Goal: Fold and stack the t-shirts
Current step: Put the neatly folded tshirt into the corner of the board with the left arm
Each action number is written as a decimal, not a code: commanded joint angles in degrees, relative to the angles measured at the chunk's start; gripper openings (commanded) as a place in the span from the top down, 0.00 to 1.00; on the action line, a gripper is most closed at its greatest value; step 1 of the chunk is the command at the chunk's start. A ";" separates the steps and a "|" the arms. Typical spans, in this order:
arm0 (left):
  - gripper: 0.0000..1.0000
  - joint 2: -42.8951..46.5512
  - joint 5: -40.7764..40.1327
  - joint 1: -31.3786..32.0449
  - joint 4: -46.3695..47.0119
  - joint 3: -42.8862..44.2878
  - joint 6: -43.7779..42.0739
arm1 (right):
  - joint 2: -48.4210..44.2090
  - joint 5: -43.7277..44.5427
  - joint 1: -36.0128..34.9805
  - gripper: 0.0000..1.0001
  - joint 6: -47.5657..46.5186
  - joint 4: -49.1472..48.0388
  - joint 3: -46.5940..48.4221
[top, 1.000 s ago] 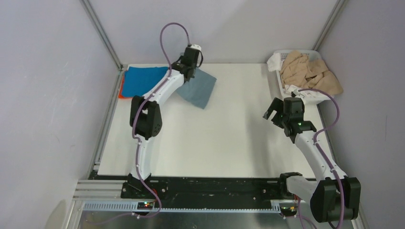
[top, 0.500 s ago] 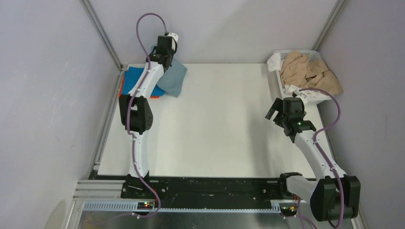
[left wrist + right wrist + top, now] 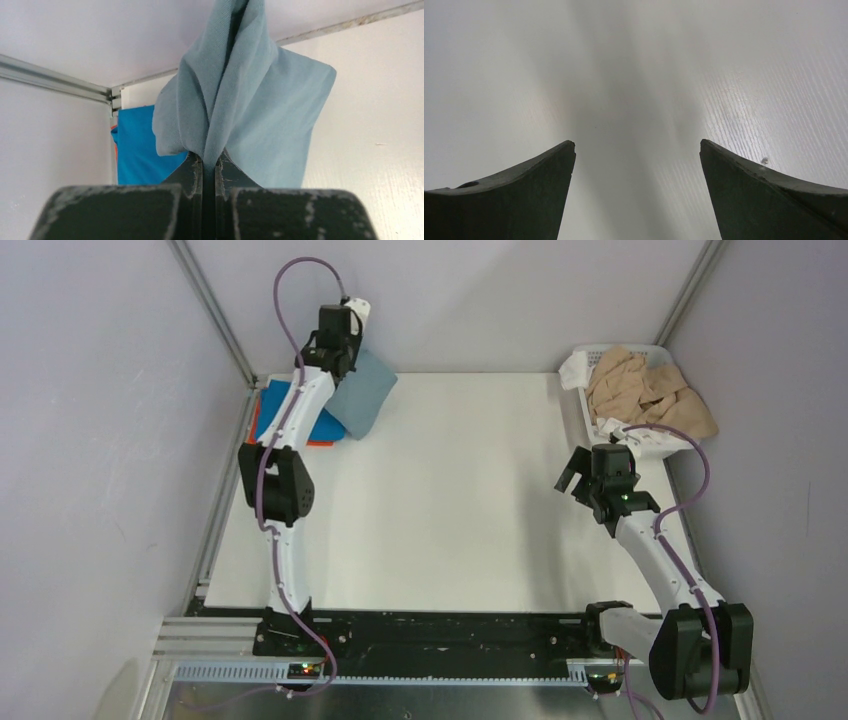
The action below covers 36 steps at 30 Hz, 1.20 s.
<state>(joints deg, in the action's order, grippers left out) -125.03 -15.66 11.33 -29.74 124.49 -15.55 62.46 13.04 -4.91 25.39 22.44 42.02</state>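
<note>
t-shirt [image 3: 260,105], grey-blue, hangs pinched in left gripper [image 3: 209,162] — right gripper [image 3: 637,145] agape.

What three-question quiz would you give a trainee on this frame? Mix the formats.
1. True or false: the left gripper is shut on the dusty grey-blue cloth t-shirt, which hangs from it.
2. Multiple choice: what does the right gripper hold? A) a tan shirt B) nothing, it is open C) the basket
3. Short answer: what colour is the flat folded cloth t-shirt beside the hanging one?

Key: 1 true; 2 B; 3 bright blue.
</note>
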 commanded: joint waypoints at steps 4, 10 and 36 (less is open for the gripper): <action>1.00 9.20 5.10 -0.98 4.47 0.54 -2.24 | 0.16 0.70 -0.09 0.01 -0.43 -0.43 0.10; 1.00 10.38 5.74 -2.30 4.42 -0.01 -0.23 | 2.12 0.66 -0.10 0.01 -0.02 0.21 0.12; 1.00 1.41 19.43 -16.08 4.57 0.54 4.88 | 3.54 4.34 -0.17 0.01 0.37 2.90 0.12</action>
<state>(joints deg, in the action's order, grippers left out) -123.07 2.15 -3.18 -28.56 121.34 -9.98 66.63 14.66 -4.91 25.41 24.73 42.00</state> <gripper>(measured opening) 0.049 0.993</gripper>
